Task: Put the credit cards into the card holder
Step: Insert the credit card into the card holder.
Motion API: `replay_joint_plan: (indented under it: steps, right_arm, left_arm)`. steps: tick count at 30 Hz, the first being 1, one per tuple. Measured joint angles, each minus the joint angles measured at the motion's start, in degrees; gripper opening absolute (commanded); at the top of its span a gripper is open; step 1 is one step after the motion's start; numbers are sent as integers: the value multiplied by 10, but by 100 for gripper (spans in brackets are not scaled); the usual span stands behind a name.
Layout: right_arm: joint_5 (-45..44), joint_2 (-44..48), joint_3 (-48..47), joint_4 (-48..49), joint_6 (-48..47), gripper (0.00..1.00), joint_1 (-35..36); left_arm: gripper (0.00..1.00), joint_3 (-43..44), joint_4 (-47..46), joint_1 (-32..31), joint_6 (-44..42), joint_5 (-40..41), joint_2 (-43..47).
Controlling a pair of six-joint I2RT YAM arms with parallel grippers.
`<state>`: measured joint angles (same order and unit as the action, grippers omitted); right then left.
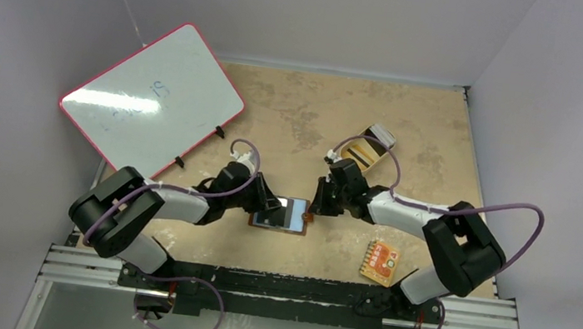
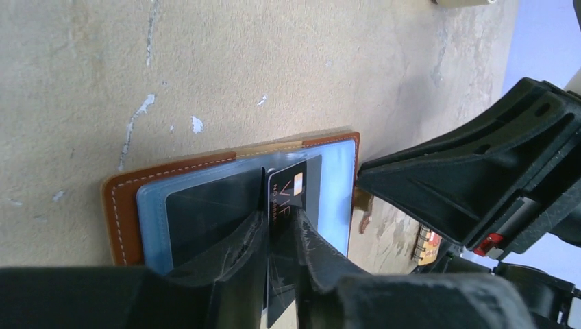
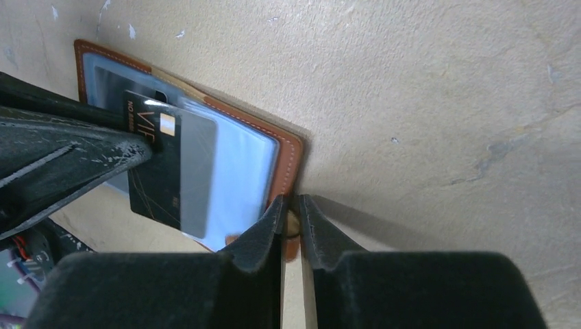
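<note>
Gripper check: left gripper [image 2: 281, 221] sits low over the open card holder [image 2: 122, 205], jaws a narrow slit apart, with the near edge of a black credit card [image 2: 301, 195] lying in that slit; whether the card is actually clamped cannot be told. This card carries a small pale patch and lies across the holder's middle, its far part uncovered on top of the bluish clear pocket [image 3: 240, 164]. A second dark card [image 2: 205, 212] shows inside the neighbouring pocket. Right gripper [image 3: 291, 205] is pinched nearly closed on the snap tab [image 3: 293, 225] at the holder's right edge. The holder lies flat on the tan table [image 1: 302, 115], between the two grippers. An orange-red spiral notebook, a tan dish [image 1: 365, 150] and a whiteboard [image 1: 154, 97] lie well apart from it.
</note>
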<state>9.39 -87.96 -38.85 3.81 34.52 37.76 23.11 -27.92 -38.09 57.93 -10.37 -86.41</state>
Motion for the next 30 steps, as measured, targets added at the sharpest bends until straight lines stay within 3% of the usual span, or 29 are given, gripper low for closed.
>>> replay_joint_plan:
  steps: [6,30]
  right_arm:
    - [-11,39,0,-26,7,20,2]
    - [17,44,29,11,26,15,2]
  left_arm:
    - [36,22,73,0,-2,30,34]
    - [39,92,208,-15,-35,63,34]
